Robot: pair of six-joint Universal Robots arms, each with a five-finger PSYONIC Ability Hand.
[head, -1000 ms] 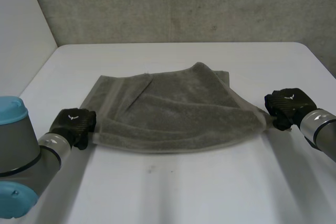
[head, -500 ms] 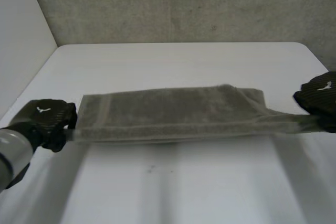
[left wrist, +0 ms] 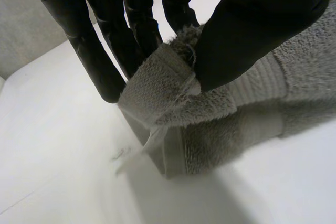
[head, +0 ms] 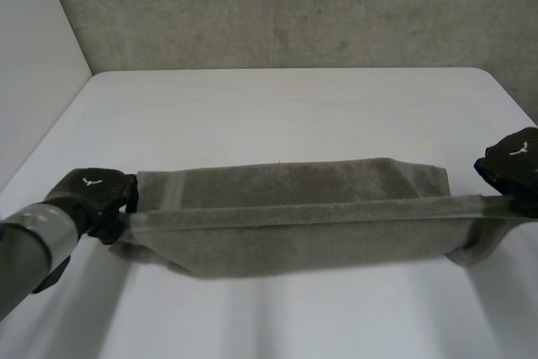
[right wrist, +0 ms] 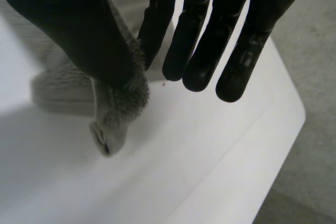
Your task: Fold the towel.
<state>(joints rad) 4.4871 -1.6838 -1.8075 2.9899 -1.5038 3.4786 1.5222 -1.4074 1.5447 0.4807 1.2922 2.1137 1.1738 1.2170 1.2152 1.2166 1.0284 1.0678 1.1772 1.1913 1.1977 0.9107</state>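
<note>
Your grey towel (head: 294,216) hangs stretched between both hands over the white table (head: 277,98) — the near edge is taut and the rest drapes down onto the tabletop. The left hand (head: 92,195) is at the towel's left corner; in the left wrist view you see thumb and fingers (left wrist: 131,19) pinching the bunched cloth. The right hand (head: 511,164) is at the right corner — in its wrist view the thumb clamps the cloth against one finger, with the other fingers (right wrist: 199,40) straight.
</note>
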